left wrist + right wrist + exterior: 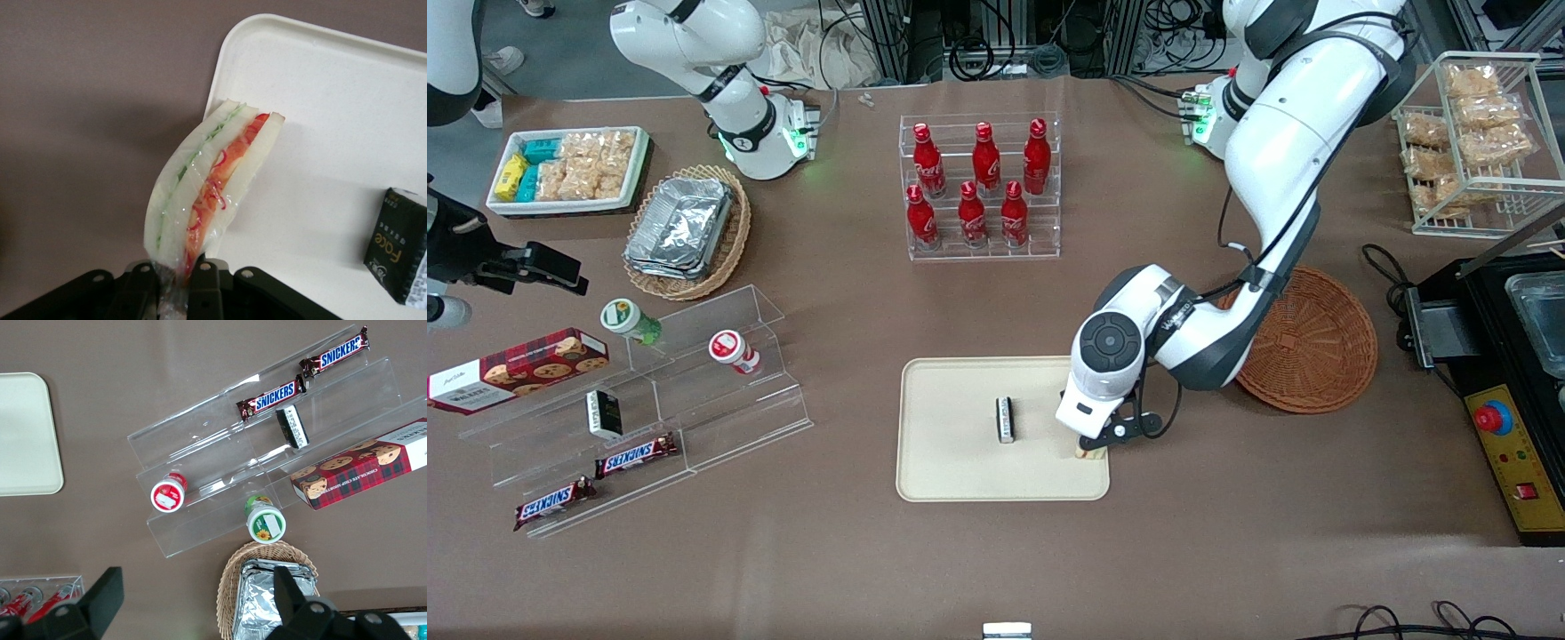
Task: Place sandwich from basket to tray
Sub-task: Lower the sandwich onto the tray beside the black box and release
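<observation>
1. Sandwich hangs wrapped in clear film over the tray, at the tray's edge toward the working arm's end of the table, with its red and green filling showing between pale bread slices.
2. The gripper is clamped on the sandwich's lower end; its fingers pinch the film and bread tightly.
3. On the tray, a small dark packet lies near the middle, well apart from the sandwich.
4. The basket sits beside the tray toward the working arm's end, partly covered by the arm.
</observation>
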